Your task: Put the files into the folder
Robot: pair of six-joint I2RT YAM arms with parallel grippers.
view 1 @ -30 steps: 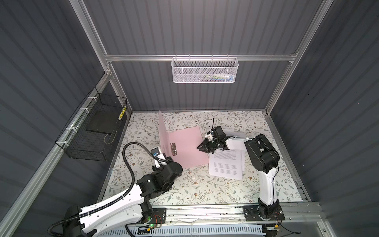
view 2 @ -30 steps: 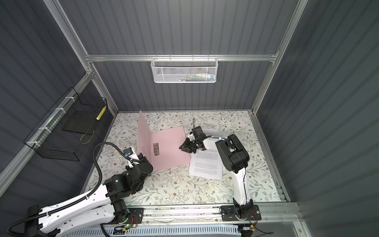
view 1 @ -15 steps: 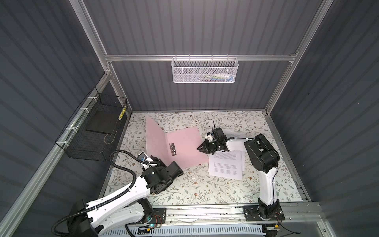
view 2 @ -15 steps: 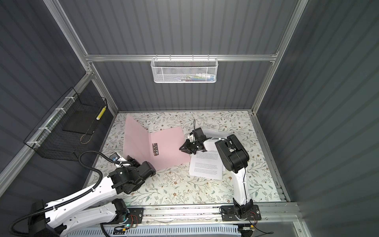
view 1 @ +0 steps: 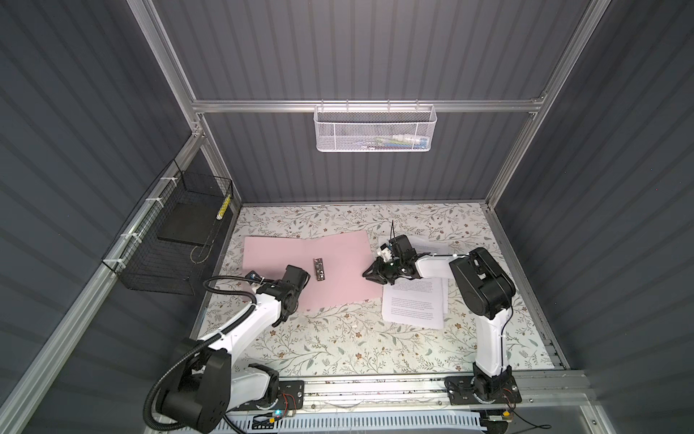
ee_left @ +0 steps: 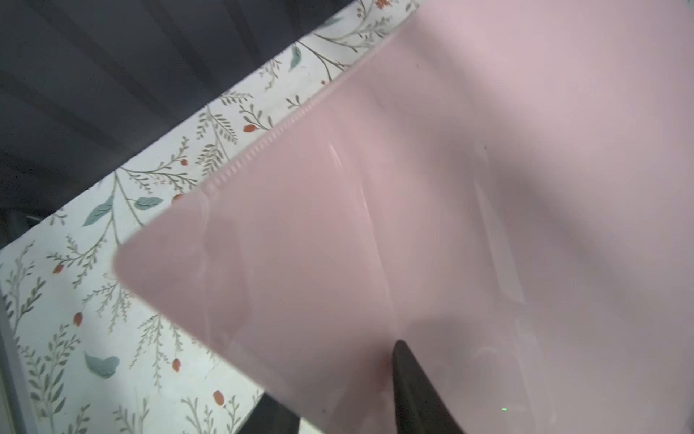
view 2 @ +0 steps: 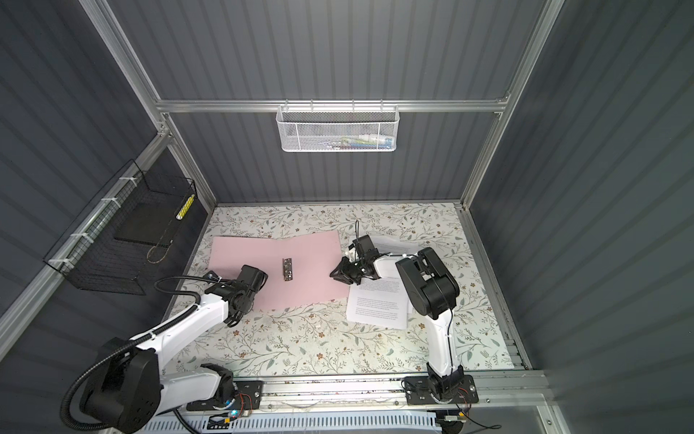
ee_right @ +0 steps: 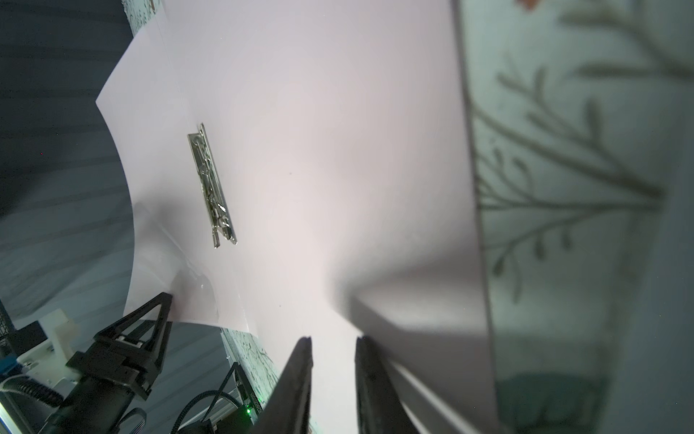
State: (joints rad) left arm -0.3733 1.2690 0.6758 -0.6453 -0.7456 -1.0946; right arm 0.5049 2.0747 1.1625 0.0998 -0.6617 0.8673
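The pink folder (view 1: 338, 259) (view 2: 311, 255) lies open and flat in both top views, its metal clip (view 1: 319, 269) (ee_right: 212, 188) near the spine. My left gripper (view 1: 296, 278) (ee_left: 338, 375) is at the near edge of the left cover. It is open, with one finger (ee_left: 413, 379) above the cover and the other below. My right gripper (view 1: 366, 275) (ee_right: 334, 340) rests on the right page's outer edge with its jaws narrowly apart and nothing between them. The files (view 1: 413, 304) (view 2: 379, 306), white printed sheets, lie right of the folder, partly under the right arm.
A black wire basket (view 1: 169, 248) holding a dark slab hangs on the left wall. A white mesh basket (view 1: 375, 127) hangs on the back rail. An aluminium rail (view 1: 375, 387) with both arm bases runs along the front edge.
The folder's left cover, upright a second ago, has swung down flat to the left. My left gripper opened and moved left with it. The right gripper stayed put.
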